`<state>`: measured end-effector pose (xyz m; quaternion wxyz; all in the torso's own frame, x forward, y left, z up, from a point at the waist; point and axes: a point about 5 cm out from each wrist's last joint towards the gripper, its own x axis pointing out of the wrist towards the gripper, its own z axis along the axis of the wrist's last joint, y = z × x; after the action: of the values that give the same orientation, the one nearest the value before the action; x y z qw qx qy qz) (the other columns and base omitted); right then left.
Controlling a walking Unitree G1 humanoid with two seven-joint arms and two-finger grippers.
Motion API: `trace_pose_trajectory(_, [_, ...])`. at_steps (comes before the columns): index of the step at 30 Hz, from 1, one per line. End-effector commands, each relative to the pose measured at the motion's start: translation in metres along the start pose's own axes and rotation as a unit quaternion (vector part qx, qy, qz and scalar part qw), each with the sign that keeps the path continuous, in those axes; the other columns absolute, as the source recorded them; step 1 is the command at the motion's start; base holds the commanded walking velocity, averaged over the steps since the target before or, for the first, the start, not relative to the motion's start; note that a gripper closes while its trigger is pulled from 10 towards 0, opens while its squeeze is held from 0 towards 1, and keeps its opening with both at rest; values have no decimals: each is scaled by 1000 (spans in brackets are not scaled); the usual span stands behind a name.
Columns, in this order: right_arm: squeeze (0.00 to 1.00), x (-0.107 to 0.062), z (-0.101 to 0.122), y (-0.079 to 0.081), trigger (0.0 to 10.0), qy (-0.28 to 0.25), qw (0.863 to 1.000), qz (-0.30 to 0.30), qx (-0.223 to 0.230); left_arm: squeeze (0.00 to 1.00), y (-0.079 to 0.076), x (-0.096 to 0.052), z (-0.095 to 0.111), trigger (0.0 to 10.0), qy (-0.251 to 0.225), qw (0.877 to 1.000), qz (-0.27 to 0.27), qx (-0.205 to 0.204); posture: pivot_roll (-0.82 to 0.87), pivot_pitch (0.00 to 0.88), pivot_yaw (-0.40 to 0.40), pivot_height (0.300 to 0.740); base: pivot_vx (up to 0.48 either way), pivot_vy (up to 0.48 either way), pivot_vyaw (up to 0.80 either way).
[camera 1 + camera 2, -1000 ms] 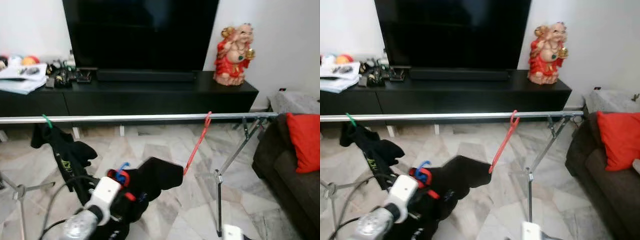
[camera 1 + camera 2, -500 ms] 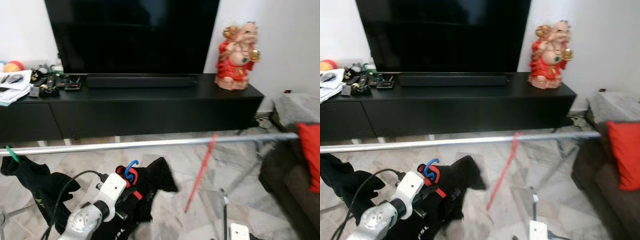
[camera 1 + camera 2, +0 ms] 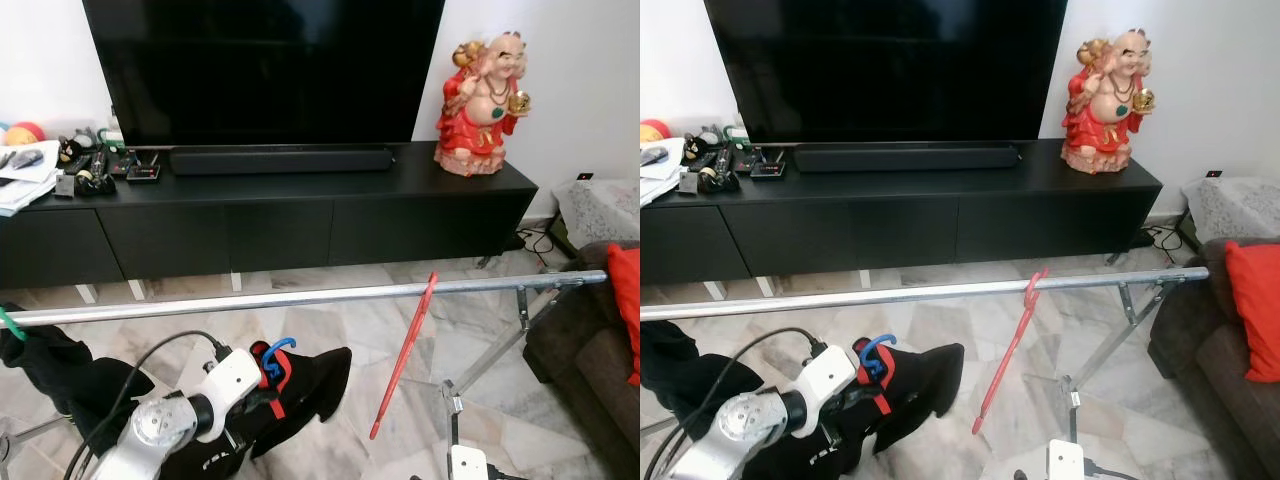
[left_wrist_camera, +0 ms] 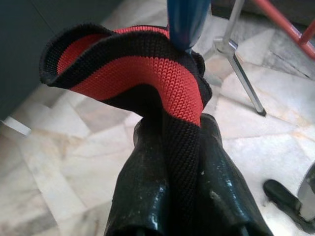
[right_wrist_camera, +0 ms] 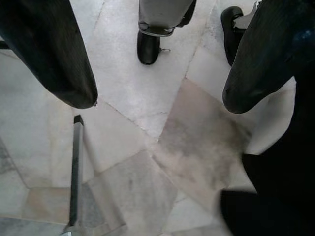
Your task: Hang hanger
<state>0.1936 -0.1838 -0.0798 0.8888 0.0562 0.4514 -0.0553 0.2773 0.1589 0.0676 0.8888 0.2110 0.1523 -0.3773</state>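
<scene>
**Blue hanger with black garment, held low beneath the rail**

Left eye view: Silver rail (image 3: 300, 297) spans the scene from left to right, near the camera, carried at the right on a folding stand (image 3: 487, 350). Red hanger (image 3: 402, 356) hooked on the rail right of centre, hanging tilted down to the left. Green hook (image 3: 8, 320) on the rail at far left, with dark clothing (image 3: 60, 365) below it. Left arm (image 3: 165, 425) reaches up from the near left. Blue hanger (image 3: 274, 352) hook shows above a black garment (image 3: 300, 385) with a red-lined collar, below the rail and apart from it. Far side: black TV console (image 3: 270, 215), large television (image 3: 262, 70), soundbar (image 3: 280, 159), red figurine (image 3: 484, 107) at the console's right end, clutter (image 3: 70, 165) at its left end. Red cushion (image 3: 628, 312) on a dark sofa at right. Marble floor (image 3: 340, 330).

Right eye view: Same layout; the blue hanger hook sits just beyond the left arm's white wrist housing (image 3: 827, 378).

Left wrist view: Left gripper (image 4: 182, 162) fingers (image 4: 145, 187) closed narrow, pinching the garment's black-and-red knit collar (image 4: 147, 69); blue hanger stem rises through the collar just beyond.

Right wrist view: Right gripper (image 5: 157, 98) fingers (image 5: 54, 54) spread wide, holding nothing, pointing at the marble floor.
</scene>
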Motion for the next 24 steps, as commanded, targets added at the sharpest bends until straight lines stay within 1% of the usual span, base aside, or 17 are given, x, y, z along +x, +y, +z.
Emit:
trace_pose_trajectory(1, [0,0,0,0,10000,1,1000,-2,0,0,7,5,17,10000,-24,999,-1,25,119,19,-34,740,0,0,0])
trace_pose_trajectory(7, [0,0,-1,3,10000,0,1000,0,-2,0,16,11,29,10000,-46,999,8,24,117,19,-28,740,0,0,0])
trace_pose_trajectory(12, [0,0,-1,3,10000,1,1000,-2,0,0,25,15,37,10000,-58,997,32,25,122,24,-27,740,0,0,0])
trace_pose_trajectory(15, [0,0,-2,4,10000,2,1000,-2,0,0,32,16,39,10000,-61,996,57,18,122,24,-27,740,0,0,0])
trace_pose_trajectory(17, [0,0,-2,5,10000,3,1000,-2,0,0,42,18,43,10000,-70,993,94,9,122,24,-24,740,0,0,0])
trace_pose_trajectory(19, [0,0,-2,5,10000,3,1000,-1,0,0,44,18,43,10000,-71,993,98,4,124,25,-24,740,0,0,0])
trace_pose_trajectory(22, [0,0,-2,6,10000,2,1000,-1,2,0,50,19,43,10000,-72,990,120,-11,124,26,-23,740,0,0,0])
trace_pose_trajectory(24, [0,0,-2,6,10000,2,1000,-1,2,0,51,20,43,10000,-70,989,129,-11,124,26,-23,740,0,0,0])
